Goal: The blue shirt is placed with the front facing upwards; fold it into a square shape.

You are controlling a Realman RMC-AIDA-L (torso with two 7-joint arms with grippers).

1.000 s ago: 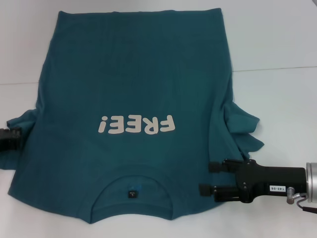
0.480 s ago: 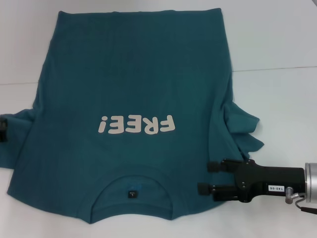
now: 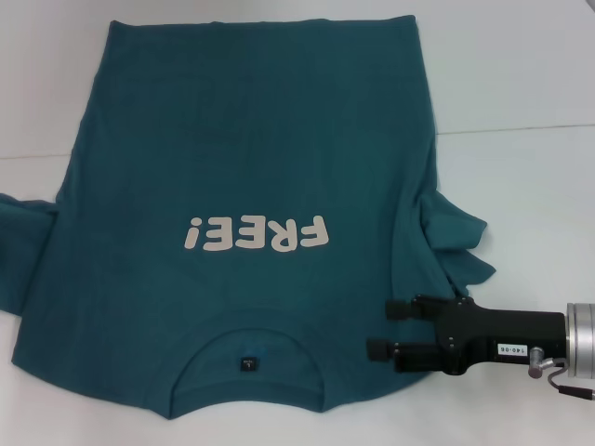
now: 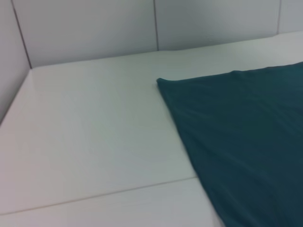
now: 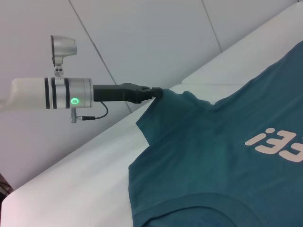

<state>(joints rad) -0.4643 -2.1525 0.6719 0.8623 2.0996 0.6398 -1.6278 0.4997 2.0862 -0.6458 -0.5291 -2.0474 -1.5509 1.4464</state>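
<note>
The blue shirt (image 3: 242, 158) lies flat on the white table, front up, with the cream "FREE!" lettering (image 3: 257, 233) and the collar (image 3: 249, 358) toward me. My right gripper (image 3: 386, 328) is open, its two fingers reaching over the shirt's edge beside the collar, just below the bunched right sleeve (image 3: 456, 237). The head view does not show my left gripper. In the right wrist view the left gripper (image 5: 155, 92) is shut on the tip of the shirt's left sleeve (image 5: 182, 101), drawing it outward. A plain stretch of the shirt (image 4: 246, 132) fills part of the left wrist view.
The white table (image 3: 521, 74) extends around the shirt, with a seam line running across it. White wall panels (image 4: 94, 28) stand behind the table's far edge.
My left gripper has moved left out of the head view, and the left sleeve has stretched out that way. The right gripper has shifted slightly left and farther from me.
</note>
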